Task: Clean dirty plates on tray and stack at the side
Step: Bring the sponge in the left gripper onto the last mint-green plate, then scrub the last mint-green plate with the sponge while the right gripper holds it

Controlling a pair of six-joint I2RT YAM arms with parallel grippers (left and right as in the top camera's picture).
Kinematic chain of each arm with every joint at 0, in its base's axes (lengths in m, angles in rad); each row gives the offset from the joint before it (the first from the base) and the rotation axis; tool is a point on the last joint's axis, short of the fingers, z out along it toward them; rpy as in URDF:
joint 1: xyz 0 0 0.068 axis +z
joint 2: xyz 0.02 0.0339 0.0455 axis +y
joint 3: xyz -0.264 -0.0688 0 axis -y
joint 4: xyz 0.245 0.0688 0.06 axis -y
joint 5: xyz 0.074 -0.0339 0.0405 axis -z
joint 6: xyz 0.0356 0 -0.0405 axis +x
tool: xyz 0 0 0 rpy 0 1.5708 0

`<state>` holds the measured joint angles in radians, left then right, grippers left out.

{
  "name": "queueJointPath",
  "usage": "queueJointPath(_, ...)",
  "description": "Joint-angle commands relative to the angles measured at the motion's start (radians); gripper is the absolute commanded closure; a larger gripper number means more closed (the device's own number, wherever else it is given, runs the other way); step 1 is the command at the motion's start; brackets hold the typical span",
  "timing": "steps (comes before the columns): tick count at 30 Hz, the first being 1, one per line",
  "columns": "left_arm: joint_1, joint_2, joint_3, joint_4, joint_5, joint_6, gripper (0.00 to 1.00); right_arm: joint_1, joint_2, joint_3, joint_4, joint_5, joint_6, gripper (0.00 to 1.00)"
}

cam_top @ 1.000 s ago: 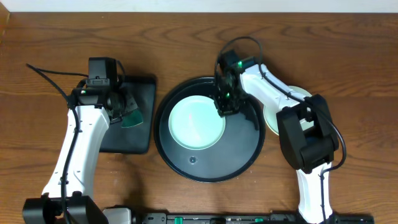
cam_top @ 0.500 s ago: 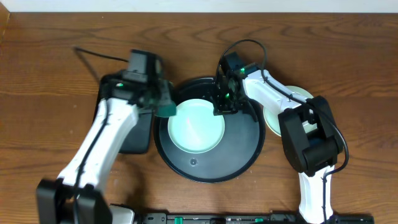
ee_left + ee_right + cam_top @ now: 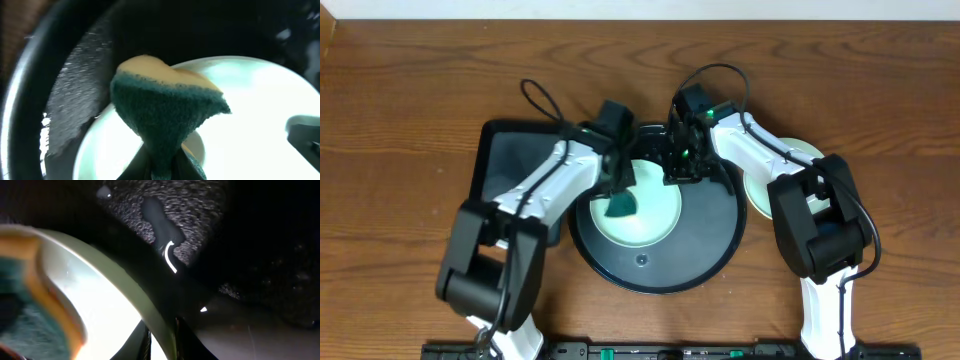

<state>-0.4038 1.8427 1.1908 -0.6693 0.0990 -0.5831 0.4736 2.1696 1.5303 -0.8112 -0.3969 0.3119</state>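
Observation:
A pale mint-green plate (image 3: 655, 205) lies in the large round black tray (image 3: 705, 255). My left gripper (image 3: 618, 195) is shut on a green and yellow sponge (image 3: 619, 207) and holds it over the plate's left part; the sponge (image 3: 165, 110) hangs above the plate (image 3: 260, 105) in the left wrist view. My right gripper (image 3: 677, 172) is part open at the plate's upper right rim (image 3: 135, 292), one finger on each side. Stacked plates (image 3: 760, 190), pale yellow and mint-green, lie on the table right of the tray, partly hidden by my right arm.
A rectangular black tray (image 3: 515, 160) lies left of the round tray, under my left arm. Both arms cross over the round tray's upper half. A small speck (image 3: 641, 259) sits on the round tray's front floor. Bare wooden table (image 3: 400, 220) surrounds everything.
My left arm has swung right from the rectangular tray with the sponge and now holds it over the mint-green plate. The right gripper stays on the plate's rim.

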Motion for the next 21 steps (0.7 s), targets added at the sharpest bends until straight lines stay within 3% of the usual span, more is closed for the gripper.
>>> queueJointPath(1, -0.040, 0.034, 0.024, -0.025, -0.005, -0.051, 0.93, 0.010, 0.030, -0.031, 0.005, 0.042, 0.017, 0.85)
queueJointPath(3, -0.053, 0.031, 0.024, -0.037, 0.051, -0.015, 0.93, 0.010, 0.030, -0.031, 0.005, 0.042, 0.017, 0.85)
queueJointPath(8, -0.056, 0.031, 0.024, -0.037, 0.405, 0.265, 0.93, 0.010, 0.030, -0.032, 0.006, 0.042, 0.017, 0.85)
queueJointPath(11, -0.056, 0.031, 0.024, -0.044, 0.506, 0.343, 0.92, 0.010, 0.030, -0.032, 0.005, 0.049, 0.017, 0.85)
queueJointPath(15, -0.056, 0.031, 0.024, -0.032, 0.407, 0.310, 0.93, 0.010, 0.030, -0.032, 0.004, 0.049, 0.017, 0.85)
queueJointPath(21, -0.048, 0.031, 0.024, -0.033, -0.031, 0.051, 0.92, 0.010, 0.030, -0.032, 0.004, 0.049, 0.017, 0.85)
